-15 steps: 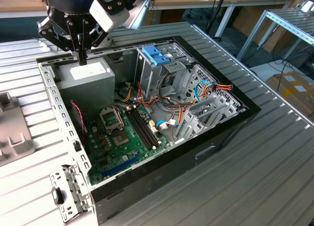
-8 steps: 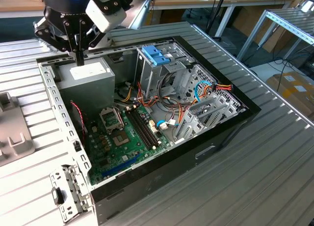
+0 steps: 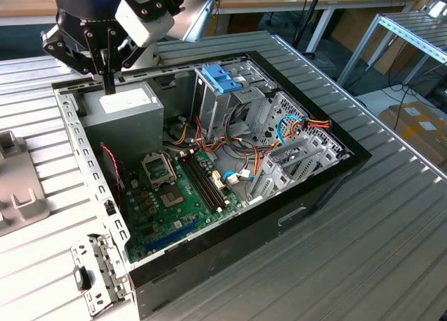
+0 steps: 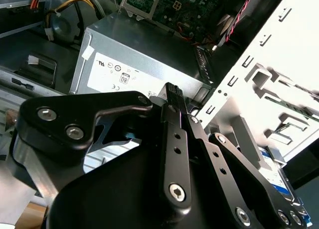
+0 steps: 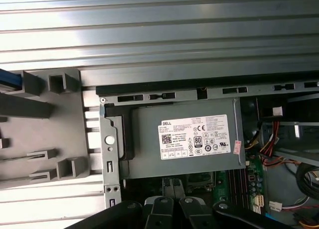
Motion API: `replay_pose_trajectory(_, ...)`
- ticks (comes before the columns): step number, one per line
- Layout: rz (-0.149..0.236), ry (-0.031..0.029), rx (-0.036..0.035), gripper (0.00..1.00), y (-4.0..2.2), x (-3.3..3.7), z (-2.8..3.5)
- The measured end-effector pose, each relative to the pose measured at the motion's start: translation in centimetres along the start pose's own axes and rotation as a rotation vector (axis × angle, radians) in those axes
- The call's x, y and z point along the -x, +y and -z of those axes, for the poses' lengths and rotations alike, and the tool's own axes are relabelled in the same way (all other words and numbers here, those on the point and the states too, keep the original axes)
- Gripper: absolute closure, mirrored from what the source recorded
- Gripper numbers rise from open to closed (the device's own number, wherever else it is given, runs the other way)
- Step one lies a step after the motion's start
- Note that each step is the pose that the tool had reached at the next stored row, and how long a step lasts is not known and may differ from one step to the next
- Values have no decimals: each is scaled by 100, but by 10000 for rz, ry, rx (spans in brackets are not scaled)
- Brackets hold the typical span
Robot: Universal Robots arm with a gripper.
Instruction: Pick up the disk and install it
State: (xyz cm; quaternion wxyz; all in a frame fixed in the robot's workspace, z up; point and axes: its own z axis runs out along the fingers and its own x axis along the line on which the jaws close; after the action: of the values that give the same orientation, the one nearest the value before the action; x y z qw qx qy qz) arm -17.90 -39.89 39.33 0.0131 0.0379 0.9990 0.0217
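1. Above the power-supply box [image 3: 126,110], at one corner of the open computer case [image 3: 293,220], the gripper [image 3: 109,87] hangs with its fingers pointing down. In the first wrist view the box's white sticker lies directly below it.
2. Jaws: closed on each other and holding nothing. The fingertips meet in the exterior view and in the second wrist view.
3. The disk [image 4: 280,181] shows in part in the second wrist view, behind the gripper's linkage. It stands on edge outside the case with its blue-and-white label facing sideways, held in a pale grey fixture plate [image 4: 279,64]. Gripper and disk are apart, so the pickup has not been made.
4. Judgement: the disk stands on edge, probably so that it can be gripped from above.
5. The case lies on its side on the ribbed metal table [image 3: 391,237] with its panel off. This leaves the drive cage [image 3: 234,105], capped by a blue tab piece [image 3: 222,77], open to access from above.
6. Installation is judged not begun.
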Motion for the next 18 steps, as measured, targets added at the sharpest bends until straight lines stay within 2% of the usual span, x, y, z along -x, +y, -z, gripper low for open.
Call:
replay_pose_trajectory(10, 0, 0, 0, 89, -4, -56, 2)
replay_pose_trajectory(18, 0, 0, 0, 89, -10, -126, 3)
